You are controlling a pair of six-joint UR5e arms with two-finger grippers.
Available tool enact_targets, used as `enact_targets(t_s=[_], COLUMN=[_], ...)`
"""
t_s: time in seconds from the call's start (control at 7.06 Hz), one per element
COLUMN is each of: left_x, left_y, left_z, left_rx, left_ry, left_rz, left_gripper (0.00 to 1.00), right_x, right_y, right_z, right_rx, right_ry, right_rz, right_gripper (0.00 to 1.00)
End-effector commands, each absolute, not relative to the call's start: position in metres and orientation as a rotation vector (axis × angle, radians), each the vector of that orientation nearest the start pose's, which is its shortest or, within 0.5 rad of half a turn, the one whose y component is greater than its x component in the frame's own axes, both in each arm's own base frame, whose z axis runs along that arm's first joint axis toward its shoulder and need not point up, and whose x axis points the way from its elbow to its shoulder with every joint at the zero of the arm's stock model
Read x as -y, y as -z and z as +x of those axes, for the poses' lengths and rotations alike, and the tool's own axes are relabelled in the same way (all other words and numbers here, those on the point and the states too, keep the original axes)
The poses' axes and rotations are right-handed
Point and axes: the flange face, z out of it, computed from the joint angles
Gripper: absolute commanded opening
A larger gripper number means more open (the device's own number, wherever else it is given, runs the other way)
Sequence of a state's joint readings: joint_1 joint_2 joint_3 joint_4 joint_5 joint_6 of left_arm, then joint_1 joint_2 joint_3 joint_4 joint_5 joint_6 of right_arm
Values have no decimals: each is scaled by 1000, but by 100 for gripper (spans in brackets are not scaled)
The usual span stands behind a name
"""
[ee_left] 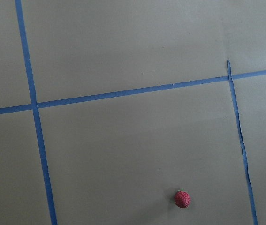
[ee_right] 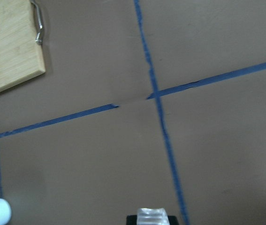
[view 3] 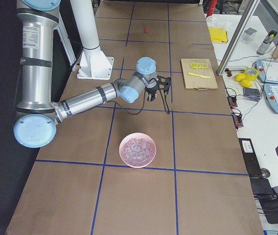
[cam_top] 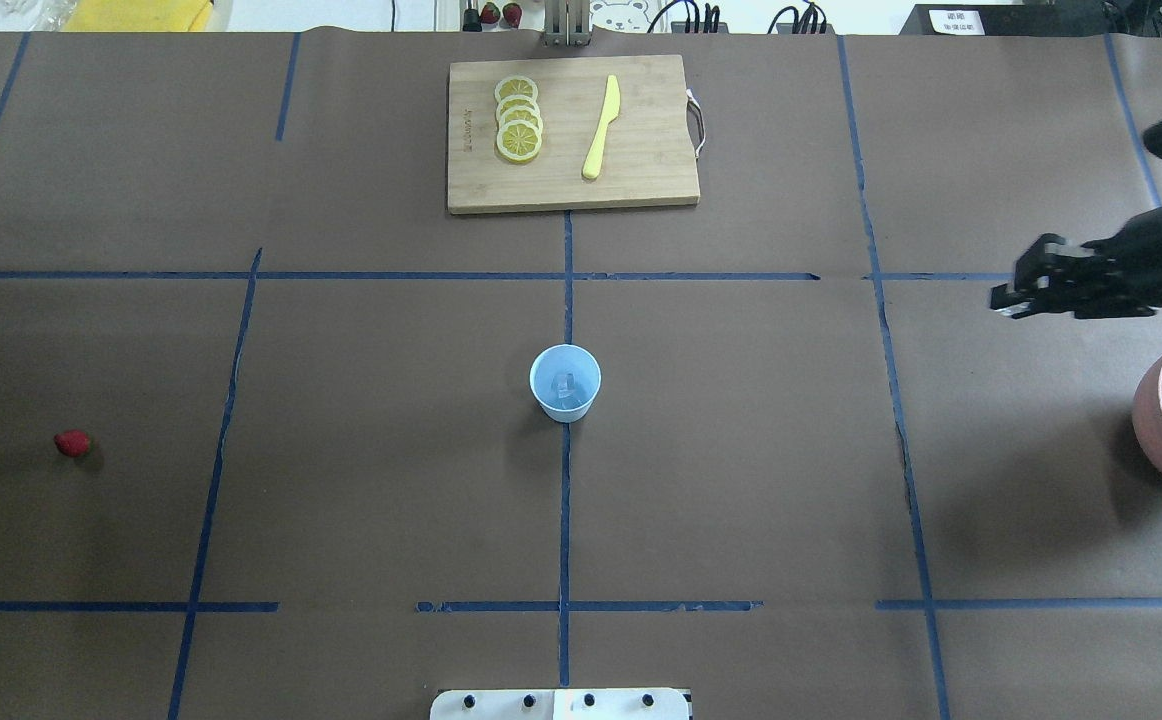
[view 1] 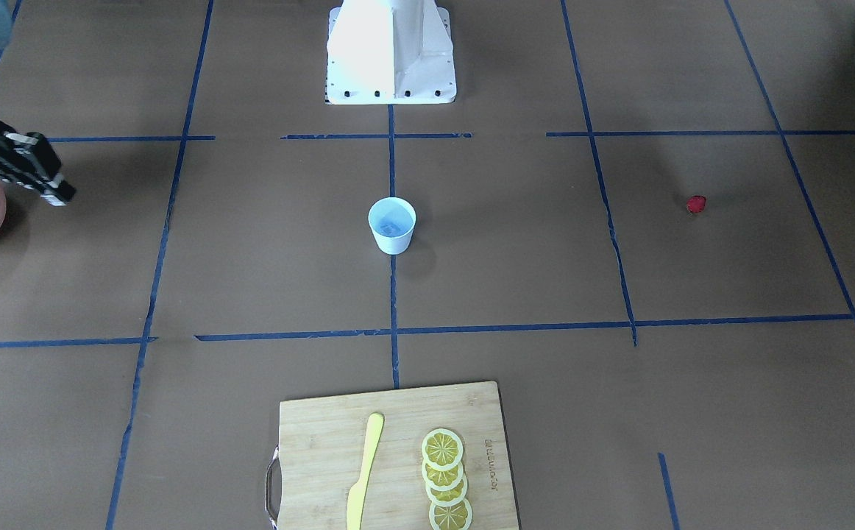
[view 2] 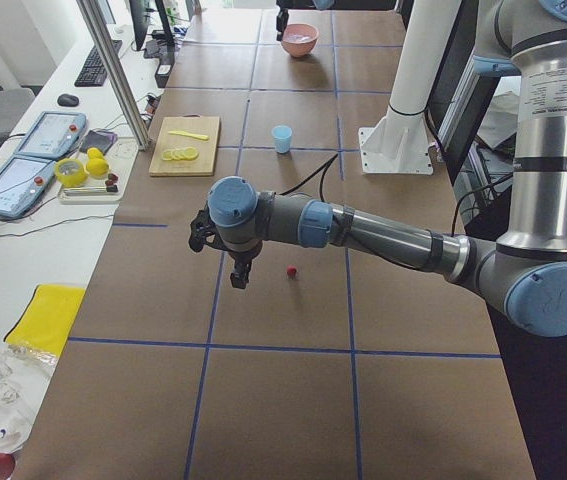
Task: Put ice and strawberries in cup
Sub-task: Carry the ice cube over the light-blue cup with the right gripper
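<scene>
The pale-blue cup (cam_top: 553,403) stands upright at the table's middle with one clear ice cube (cam_top: 565,383) inside; it also shows in the front view (view 1: 392,239). The strawberry (cam_top: 72,443) lies alone far to the left, and shows in the left wrist view (ee_left: 182,199). My right gripper (cam_top: 1013,297) hovers far right, beside the pink bowl (cam_top: 1156,425) of ice, shut on an ice cube (ee_right: 152,217). My left gripper (view 2: 235,268) hangs above the table near the strawberry (view 2: 291,271); I cannot tell whether it is open or shut.
A wooden cutting board (cam_top: 641,185) with lemon slices (cam_top: 518,118) and a yellow knife (cam_top: 602,127) lies at the far edge. Blue tape lines cross the brown table. The robot's white base (view 1: 391,51) stands in front of the cup.
</scene>
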State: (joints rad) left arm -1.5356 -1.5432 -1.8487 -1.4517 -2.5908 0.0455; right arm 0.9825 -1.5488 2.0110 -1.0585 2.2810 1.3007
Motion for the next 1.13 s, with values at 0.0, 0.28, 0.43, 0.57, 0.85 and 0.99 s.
enact_targets(t_s=[0.0, 0.28, 0.43, 0.57, 0.85, 0.99], left_x=[476, 476, 476, 476, 475, 475], left_y=[-531, -531, -531, -531, -527, -528], left_z=[-32, -32, -32, -32, -32, -32], left_rx=[-1019, -1019, -1019, -1019, -1020, -1019], left_ry=[-138, -138, -138, -138, -141, -142], left_rz=[120, 120, 120, 120, 126, 127], left_gripper=[100, 100, 100, 100, 100, 100], right_x=[417, 397, 390, 393, 398, 398], right_y=[-270, -186, -173, -163, -164, -165], right_z=[-353, -468, -504, -532, -539, -539], right_rx=[1222, 1173, 1172, 1161, 1150, 1150], right_ry=[-383, -453, -476, -479, -485, -486], right_rz=[-75, -62, -48, -46, -39, -39], right_gripper=[0, 1, 1, 2, 5, 28])
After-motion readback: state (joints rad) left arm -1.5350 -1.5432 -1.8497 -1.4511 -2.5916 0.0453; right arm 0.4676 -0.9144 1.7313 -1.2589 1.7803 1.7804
